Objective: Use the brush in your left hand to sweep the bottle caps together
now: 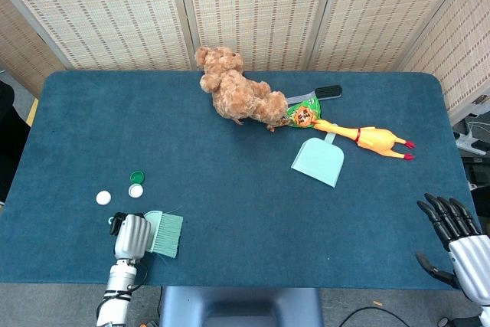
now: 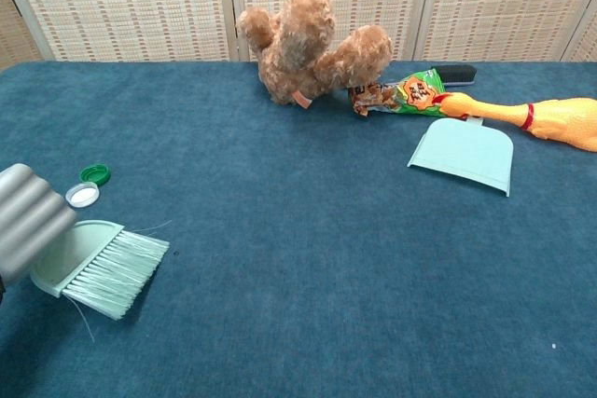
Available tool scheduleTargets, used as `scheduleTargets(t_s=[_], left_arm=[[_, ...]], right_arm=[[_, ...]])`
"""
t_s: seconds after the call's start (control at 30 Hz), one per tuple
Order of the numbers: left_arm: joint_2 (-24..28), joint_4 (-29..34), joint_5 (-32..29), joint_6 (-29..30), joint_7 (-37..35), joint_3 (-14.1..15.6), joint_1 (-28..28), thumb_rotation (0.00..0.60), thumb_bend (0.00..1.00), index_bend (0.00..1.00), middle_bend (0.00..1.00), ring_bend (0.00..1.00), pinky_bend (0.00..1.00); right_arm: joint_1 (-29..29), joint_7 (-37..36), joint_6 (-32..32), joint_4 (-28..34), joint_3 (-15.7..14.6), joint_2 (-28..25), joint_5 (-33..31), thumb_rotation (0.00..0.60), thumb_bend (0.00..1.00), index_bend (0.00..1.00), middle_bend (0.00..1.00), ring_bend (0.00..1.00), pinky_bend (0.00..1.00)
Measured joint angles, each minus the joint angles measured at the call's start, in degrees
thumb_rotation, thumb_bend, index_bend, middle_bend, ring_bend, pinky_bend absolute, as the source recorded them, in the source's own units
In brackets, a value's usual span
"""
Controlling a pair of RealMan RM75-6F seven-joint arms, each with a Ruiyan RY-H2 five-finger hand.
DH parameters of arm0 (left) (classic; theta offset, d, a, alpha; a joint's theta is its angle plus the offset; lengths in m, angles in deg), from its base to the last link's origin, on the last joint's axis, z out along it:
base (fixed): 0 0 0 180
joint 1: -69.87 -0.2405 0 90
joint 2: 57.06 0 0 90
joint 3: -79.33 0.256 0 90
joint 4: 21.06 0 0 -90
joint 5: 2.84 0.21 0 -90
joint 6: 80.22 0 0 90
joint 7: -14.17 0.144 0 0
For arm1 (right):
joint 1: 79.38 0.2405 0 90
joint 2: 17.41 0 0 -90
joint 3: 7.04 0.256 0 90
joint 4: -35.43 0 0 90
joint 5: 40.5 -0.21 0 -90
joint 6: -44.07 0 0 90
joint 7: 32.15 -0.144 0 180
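My left hand (image 1: 130, 237) (image 2: 26, 219) grips a mint-green brush (image 1: 164, 233) (image 2: 98, 267) near the table's front left edge, bristles pointing right. Beyond it lie a green bottle cap (image 1: 137, 177) (image 2: 94, 173), a white cap (image 1: 135, 191) (image 2: 82, 195) beside it, and another white cap (image 1: 103, 197) further left, seen only in the head view. The brush sits nearer the front edge than all three caps and touches none. My right hand (image 1: 453, 229) hangs open off the table's front right corner, holding nothing.
A brown teddy bear (image 1: 233, 89) lies at the back centre. Next to it are a green snack packet (image 1: 301, 112), a black object (image 1: 328, 92), a yellow rubber chicken (image 1: 369, 138) and a mint dustpan (image 1: 318, 161). Woven screens (image 1: 245, 5) stand behind the blue table (image 1: 245, 189).
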Motion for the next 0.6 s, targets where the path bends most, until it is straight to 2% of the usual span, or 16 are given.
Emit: scheduleTargets(t_s=[0.1, 0.17, 0.2, 0.33, 0.53, 0.6], left_arm=[[-0.27, -0.27, -1.82, -0.18, -0.81, -0.46, -0.09, 0.6, 0.43, 0.23, 0.8, 0.77, 0.86], [-0.2, 0.63, -2.87, 0.08, -1.25, -0.74, -0.16, 0.6, 0.39, 0.06, 0.72, 0.77, 0.87], [-0.1, 1.23, -3.24, 0.22, -1.4, -0.79, -0.18, 0.6, 0.37, 0.02, 0.68, 0.77, 0.88], [0.59, 3.28, -3.83, 0.99, -2.16, -0.65, -0.25, 0.6, 0.34, 0.0, 0.57, 0.77, 0.9], [1.89, 5.96, -2.42, 1.76, -4.19, 0.68, -0.44, 0.6, 0.32, 0.0, 0.35, 0.74, 0.92], [3.02, 7.86, -1.34, 2.45, -5.18, 1.19, -0.56, 0.6, 0.32, 0.0, 0.25, 0.71, 0.91]], right_arm=[[0.07, 0.43, 0.31, 0.13, 0.03, 0.13, -0.18, 0.6, 0.2, 0.0, 0.0, 0.0, 0.0], [0.12, 0.72, 0.53, 0.24, 0.04, 0.2, -0.31, 0.6, 0.2, 0.0, 0.0, 0.0, 0.0], [0.16, 0.89, 0.64, 0.31, 0.04, 0.25, -0.34, 0.6, 0.2, 0.0, 0.0, 0.0, 0.0], [0.19, 1.15, 0.73, 0.42, 0.06, 0.33, -0.38, 0.6, 0.2, 0.0, 0.0, 0.0, 0.0], [0.03, 1.58, 0.58, 0.51, 0.01, 0.39, -0.4, 0.6, 0.2, 0.0, 0.0, 0.0, 0.0], [0.02, 1.72, 0.59, 0.51, 0.01, 0.42, -0.4, 0.6, 0.2, 0.0, 0.0, 0.0, 0.0]])
